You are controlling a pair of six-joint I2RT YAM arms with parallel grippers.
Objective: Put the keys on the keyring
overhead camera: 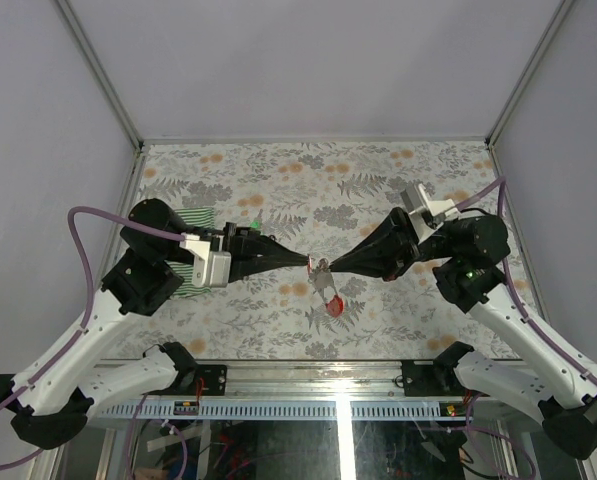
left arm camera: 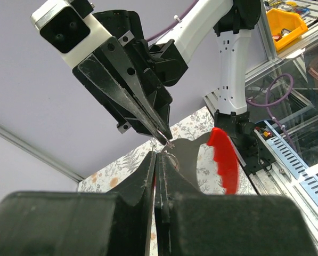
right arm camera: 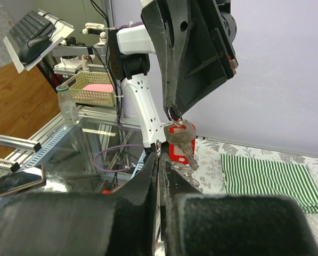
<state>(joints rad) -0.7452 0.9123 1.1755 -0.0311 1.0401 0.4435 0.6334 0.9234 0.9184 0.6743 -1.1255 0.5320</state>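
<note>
Above the middle of the flower-patterned table (overhead camera: 378, 180), the two arms meet tip to tip. The left gripper (overhead camera: 303, 262) and the right gripper (overhead camera: 334, 266) both have their jaws pressed together to a thin point. A green-and-white striped cloth (right arm camera: 270, 178) lies flat on the table on the left side, well apart from the work.

Between the two tips, lifted into the air, hang several silvery keys (right arm camera: 181, 140) with a flat grey and red piece beside them. All dangle from a thin wire keyring (right arm camera: 171, 114). In the right wrist view the ring sits in the tip of the left gripper, so I judge that this gripper is pinching it. The tip of the right gripper is at the ring too, but I cannot tell if it really grips the wire or only touches it.

I expect these things to be very light, hard and smooth. The keys are stiff and will not bend, but they swing freely and can turn away from a push. The ring wire is springy and slippery, so a pinch may slide along it. The flat head of a key looks like the better place to hold, which leaves the hole free for the ring's end.
</note>
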